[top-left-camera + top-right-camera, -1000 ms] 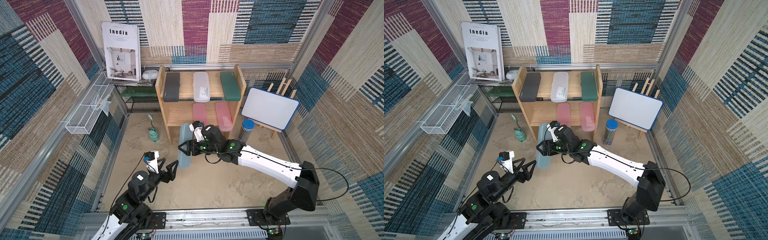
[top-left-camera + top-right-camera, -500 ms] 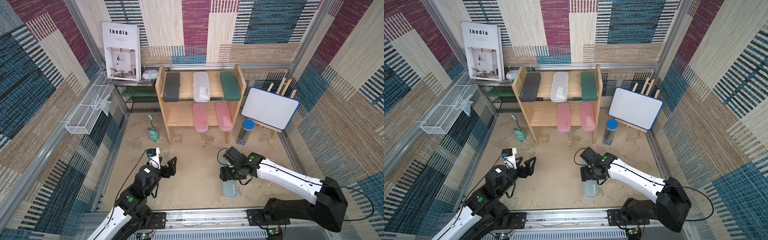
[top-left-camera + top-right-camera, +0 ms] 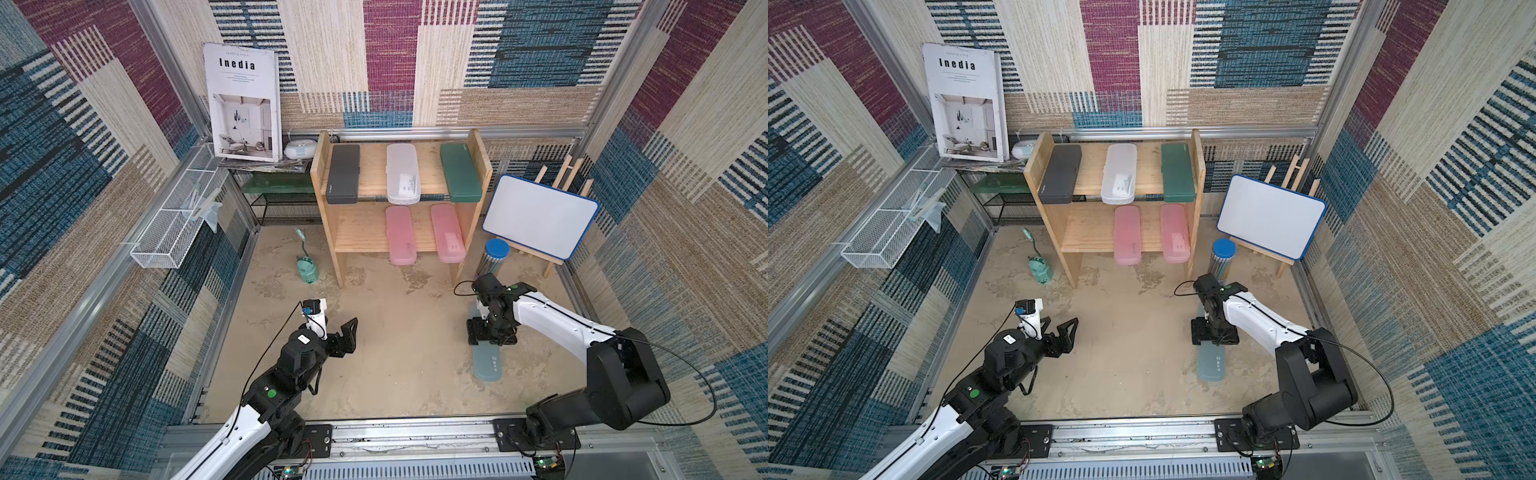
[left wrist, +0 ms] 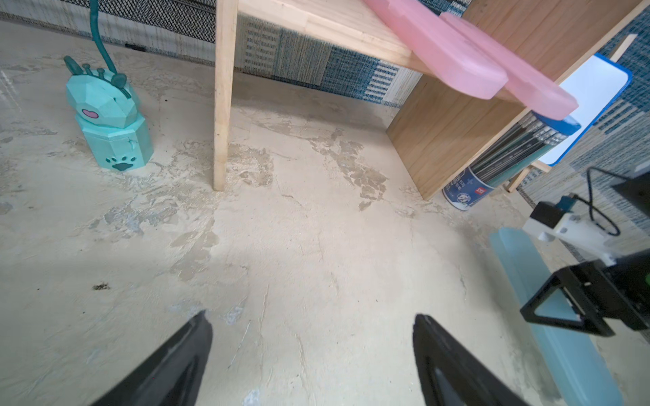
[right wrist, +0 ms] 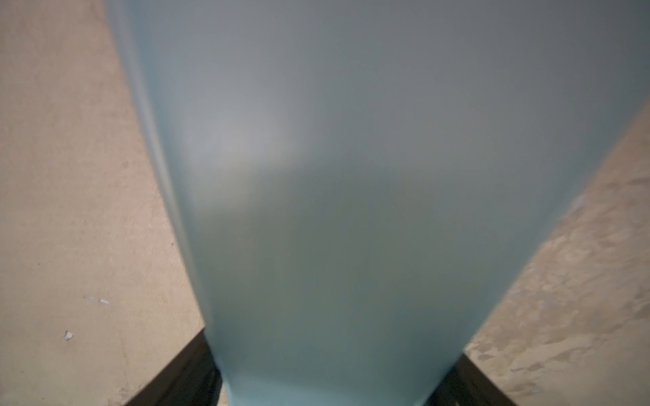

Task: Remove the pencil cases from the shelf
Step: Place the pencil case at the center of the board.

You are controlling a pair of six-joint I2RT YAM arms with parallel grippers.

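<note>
Right wrist view shows the long flat teal plastic pencil case [image 5: 351,211] just over the sandy worktop [image 5: 70,175]. My right gripper [image 3: 492,332] is clamped across it, well apart from the light wooden two-tier shelf [image 3: 361,232]. My left gripper [image 4: 311,316] hangs spread apart, empty.

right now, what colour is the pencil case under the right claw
The pencil case is pale frosted teal, seen best in a top view.

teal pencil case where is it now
In a top view the teal pencil case is just over the floor on the robot's right, in the right gripper, out in front of the blue-lidded cylinder.
</note>
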